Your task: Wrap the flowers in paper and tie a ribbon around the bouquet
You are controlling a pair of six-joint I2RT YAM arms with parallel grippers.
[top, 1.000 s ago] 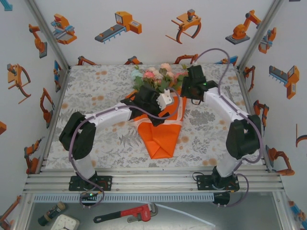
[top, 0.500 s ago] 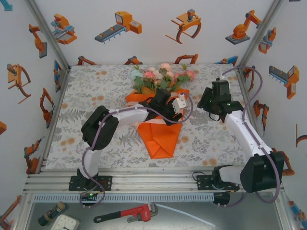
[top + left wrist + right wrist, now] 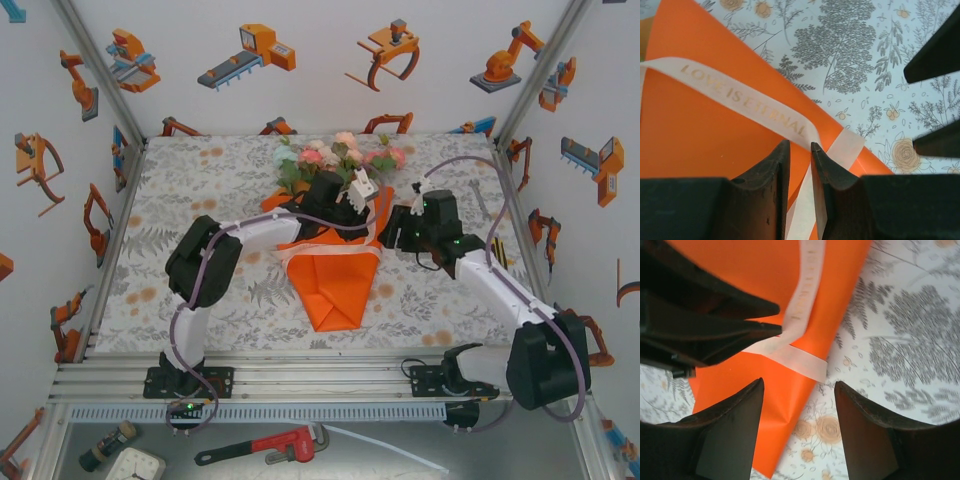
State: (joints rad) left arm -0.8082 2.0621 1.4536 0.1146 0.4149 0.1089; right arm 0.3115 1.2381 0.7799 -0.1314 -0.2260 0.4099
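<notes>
On my overhead feed, a pale cloth (image 3: 190, 190) printed with grey foliage and small orange blossoms covers the tabletop. White walls (image 3: 300, 90) carrying orange-and-grey cartoon robot arms and clamps close it in at nine, twelve and three o'clock. Silver aluminium rails (image 3: 320, 378) run across the near edge at six. Below them is a grey surface (image 3: 540, 455). On it a red pipe wrench (image 3: 262, 447) lies at about six o'clock, jaw end toward three. A white-faced clock (image 3: 135, 465) sits at seven, with a small stubby dark item (image 3: 108, 445) I can't identify just beside it.
</notes>
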